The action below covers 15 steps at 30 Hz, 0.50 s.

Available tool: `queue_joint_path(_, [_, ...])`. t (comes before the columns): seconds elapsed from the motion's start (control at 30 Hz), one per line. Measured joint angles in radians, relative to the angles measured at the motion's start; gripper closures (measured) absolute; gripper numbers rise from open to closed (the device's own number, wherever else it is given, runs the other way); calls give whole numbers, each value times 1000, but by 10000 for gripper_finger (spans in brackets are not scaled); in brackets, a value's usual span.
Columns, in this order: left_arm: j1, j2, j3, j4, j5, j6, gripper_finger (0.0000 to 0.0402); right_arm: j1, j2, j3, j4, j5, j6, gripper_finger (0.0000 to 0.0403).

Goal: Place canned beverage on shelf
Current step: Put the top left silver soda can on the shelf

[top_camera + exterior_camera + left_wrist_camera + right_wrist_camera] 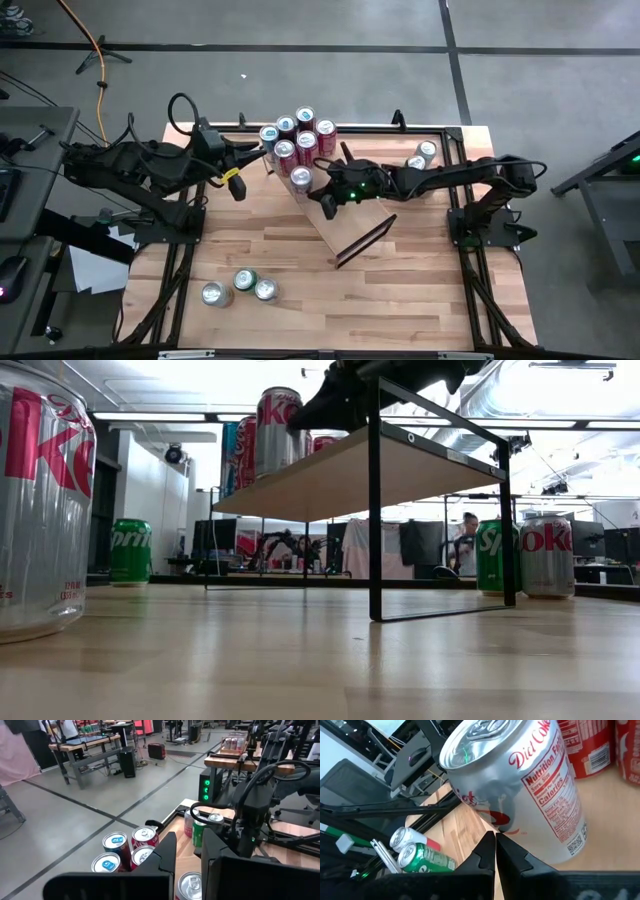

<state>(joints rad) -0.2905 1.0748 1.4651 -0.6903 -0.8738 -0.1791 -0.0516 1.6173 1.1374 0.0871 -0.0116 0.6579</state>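
Standing upright on the shelf (345, 222), the Diet Coke can (520, 780) sits just ahead of the right gripper (495, 851) — fingers pressed together, empty — while the left gripper (186, 855) hangs open nearby.

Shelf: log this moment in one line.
right hand shut, close to Diet Coke can on shelf | left hand open, by can cluster | nothing gripped

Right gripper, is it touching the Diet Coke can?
Cannot tell. Right wrist view: the shut right gripper overlaps the Diet Coke can, with neither gap nor contact plain.
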Motion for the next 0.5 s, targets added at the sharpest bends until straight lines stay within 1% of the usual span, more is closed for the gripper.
queue_joint_path(0.2, [0, 0, 0, 0, 0, -2, 401, -17, 0, 0, 8, 20, -11, 403])
queue_joint_path(0.5, [0, 0, 0, 4, 0, -3, 401, -36, 0, 0, 45, 22, -38, 403])
